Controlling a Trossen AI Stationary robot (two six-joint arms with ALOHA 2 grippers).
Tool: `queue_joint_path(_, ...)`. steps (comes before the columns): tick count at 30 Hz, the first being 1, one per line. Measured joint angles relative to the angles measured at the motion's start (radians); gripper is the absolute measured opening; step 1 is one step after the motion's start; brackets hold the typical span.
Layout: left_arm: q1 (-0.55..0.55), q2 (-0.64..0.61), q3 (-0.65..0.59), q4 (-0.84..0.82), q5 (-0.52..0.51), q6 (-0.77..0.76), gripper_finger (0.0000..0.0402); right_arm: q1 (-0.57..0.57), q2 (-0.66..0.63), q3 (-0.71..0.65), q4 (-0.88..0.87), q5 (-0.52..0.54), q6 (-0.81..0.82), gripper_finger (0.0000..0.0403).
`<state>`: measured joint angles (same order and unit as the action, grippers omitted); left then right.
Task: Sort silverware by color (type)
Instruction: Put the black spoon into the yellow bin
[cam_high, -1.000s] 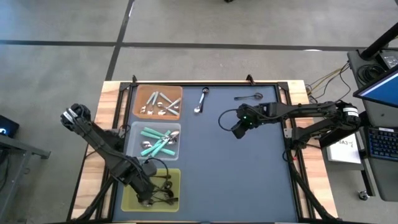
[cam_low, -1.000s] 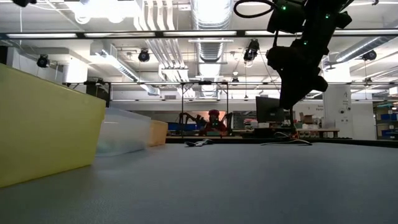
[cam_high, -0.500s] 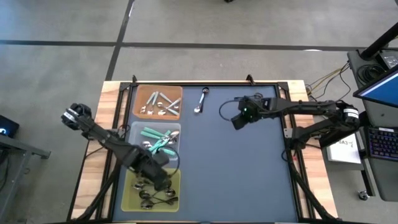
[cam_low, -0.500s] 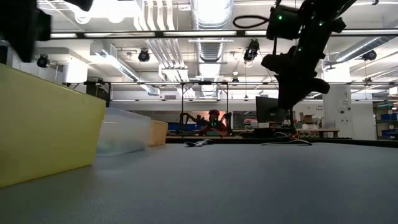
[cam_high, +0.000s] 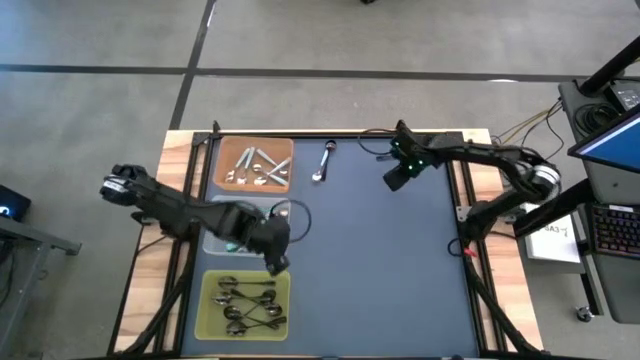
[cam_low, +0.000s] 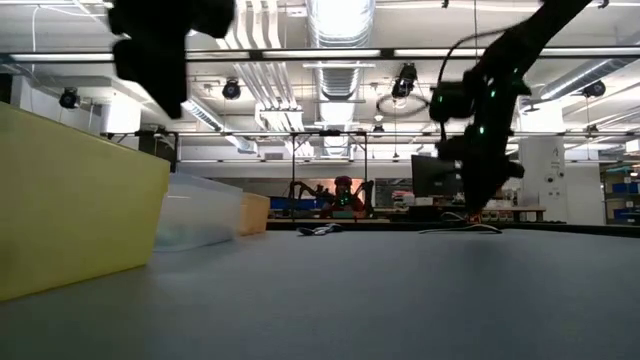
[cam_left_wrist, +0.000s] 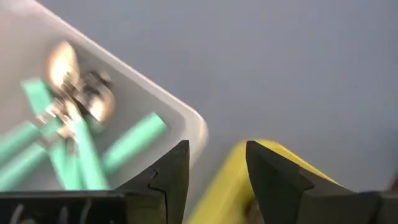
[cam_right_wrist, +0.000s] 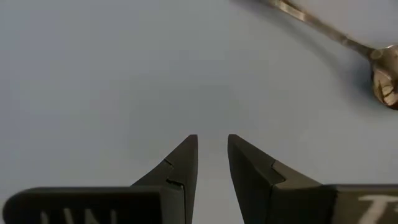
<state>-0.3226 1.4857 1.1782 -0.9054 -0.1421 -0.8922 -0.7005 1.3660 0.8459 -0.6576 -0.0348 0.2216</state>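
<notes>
The right jaws (cam_right_wrist: 212, 146) stand a little apart, with only a narrow gap and nothing between them. They hang low over the bench (cam_high: 380, 280) close to its far edge, toward the far right corner. One dark spoon (cam_right_wrist: 323, 28) lies flat on the bench ahead of these jaws and off to one side, not in line with the gap. Its handle runs slanted across the wrist view and its bowl lies at the end nearer to the fingers. In the high view the right arm covers most of this spoon, so I cannot tell there exactly how it lies against the far edge.

A silver spoon (cam_high: 323, 160) also lies loose near the far edge, just beside the orange tray (cam_high: 218, 165). Its long axis points roughly from the far edge toward the near edge.

The left jaws (cam_left_wrist: 214, 155) are clearly apart and empty, above the place where the clear tray (cam_high: 290, 205) meets the yellow-green tray (cam_high: 205, 300).

I judge that the right arm is the nearer one to both loose spoons. For the dark spoon, it must shift sideways and turn so that the gap crosses the handle.
</notes>
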Motion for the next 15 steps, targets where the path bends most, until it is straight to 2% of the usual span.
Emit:
queue_joint_path(5,0.158,0.0,0.0,0.0,0.037,0.173,0.014,-0.063,0.168,0.036,-0.019,0.001,-0.128,0.0079)
queue_joint_path(9,0.298,0.0,0.01,0.004,0.086,0.284,0.014,-0.083,0.275,0.151,-0.153,0.0,-0.166,0.0079)
queue_joint_path(12,0.388,-0.001,0.024,0.001,0.089,0.357,0.014,-0.081,0.314,0.237,-0.245,0.013,-0.259,0.0079)
queue_joint_path(15,0.475,-0.002,0.045,0.012,0.092,0.427,0.014,-0.081,0.328,0.31,-0.249,0.042,-0.41,0.0079)
